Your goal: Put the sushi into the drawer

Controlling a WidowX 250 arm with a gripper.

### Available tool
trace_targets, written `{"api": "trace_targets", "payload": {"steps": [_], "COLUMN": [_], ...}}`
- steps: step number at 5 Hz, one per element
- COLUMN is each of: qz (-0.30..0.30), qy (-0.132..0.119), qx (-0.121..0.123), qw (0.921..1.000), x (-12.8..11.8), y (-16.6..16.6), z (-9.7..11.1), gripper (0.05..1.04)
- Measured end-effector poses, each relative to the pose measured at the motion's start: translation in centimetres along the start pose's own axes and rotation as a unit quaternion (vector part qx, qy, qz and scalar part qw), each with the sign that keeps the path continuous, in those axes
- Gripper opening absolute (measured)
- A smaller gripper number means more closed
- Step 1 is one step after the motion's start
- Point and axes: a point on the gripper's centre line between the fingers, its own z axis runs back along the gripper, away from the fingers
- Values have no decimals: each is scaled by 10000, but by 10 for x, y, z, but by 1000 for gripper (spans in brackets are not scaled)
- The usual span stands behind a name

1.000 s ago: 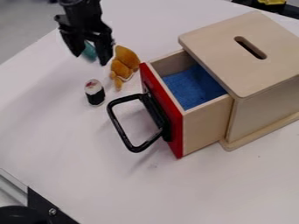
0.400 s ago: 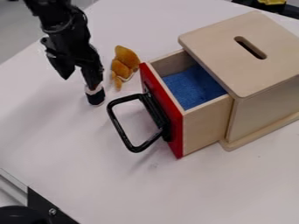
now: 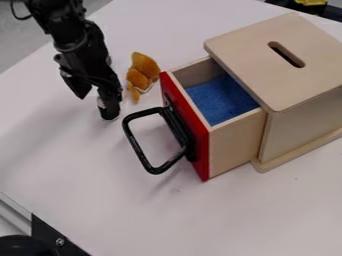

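One blk/wht sushi, upright

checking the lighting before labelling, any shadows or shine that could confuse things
Camera view: soft, faint shadows on the table, including one by the drawer's handle; small highlights along that black handle; the sushi's dark wrap merging with the dark end effector.
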Motion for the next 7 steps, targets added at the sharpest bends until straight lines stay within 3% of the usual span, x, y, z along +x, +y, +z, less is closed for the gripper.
{"api": "trace_targets", "payload": {"steps": [1,3,4,5,7], "qz": [63,93,95,139,277], "qy": [165,197,193,221,135], "qx": [-7,154,160,317,583], "qw": [9998,9996,9996,9992,9978], "x": [-1,0,-1,-5,1], "y": [3,5,4,7,12], "z": [-6,-7,-8,-4,43], "gripper": [950,409,288,246,235]}}
